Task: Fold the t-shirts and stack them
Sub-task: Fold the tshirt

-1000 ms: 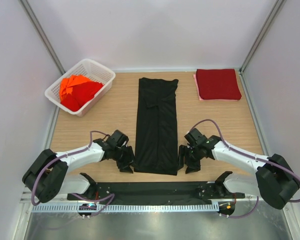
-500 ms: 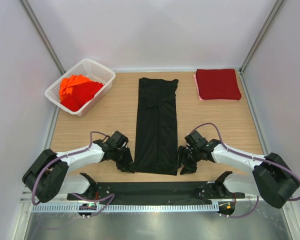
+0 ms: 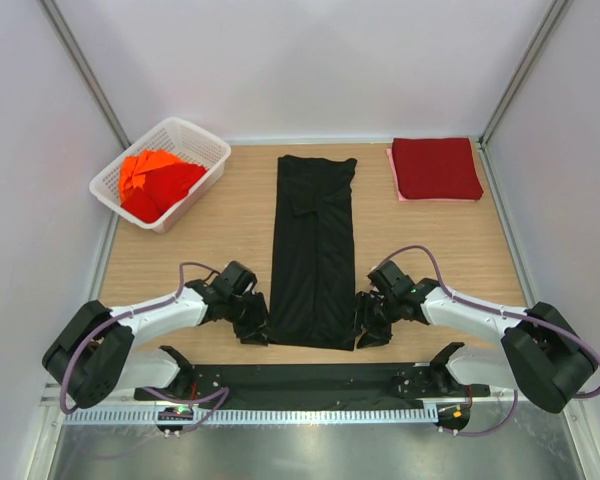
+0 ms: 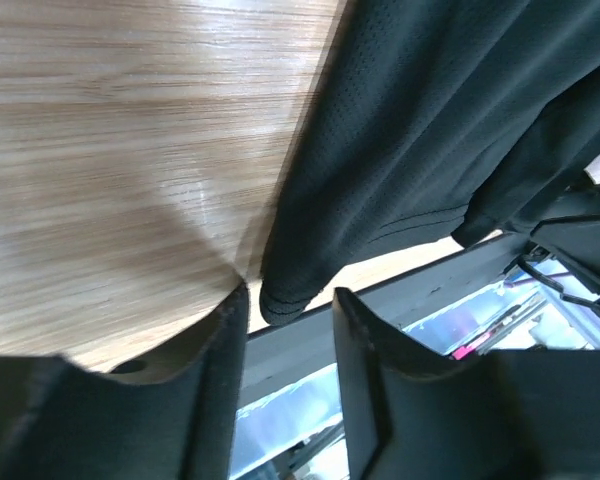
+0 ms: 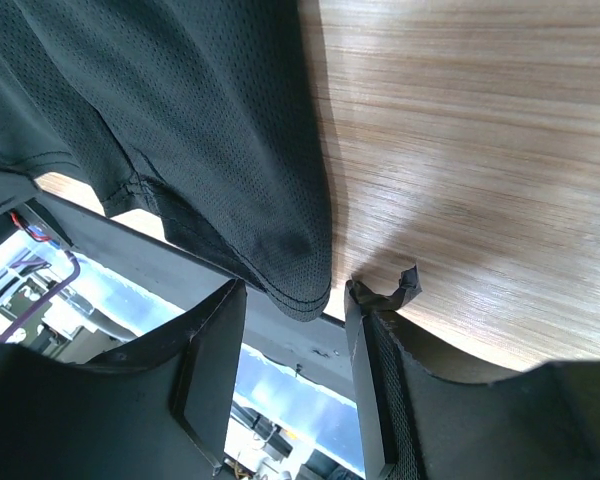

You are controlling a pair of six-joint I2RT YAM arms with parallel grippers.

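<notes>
Top external view: on the wooden worktop [image 3: 210, 250], the black t-shirt [image 3: 314, 250] lies as a long strip between the left pincer [image 3: 252, 333] and the right pincer [image 3: 368, 333]. Far beyond the left pincer, the white basket [image 3: 205, 140] holds crumpled orange-red t-shirts [image 3: 152, 180]. Far beyond the right pincer lies the folded dark red t-shirt [image 3: 436, 168]. Each pincer is spread, straddling a near hem corner.

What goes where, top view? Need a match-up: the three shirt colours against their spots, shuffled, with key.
Column A
1. black t-shirt
2. dark red t-shirt
3. orange-red t-shirts

Column B
a. piled in the white basket, far left
b. folded square, far right corner
c. laid flat in a long strip, centre

Pairs: 1-c, 2-b, 3-a
</notes>
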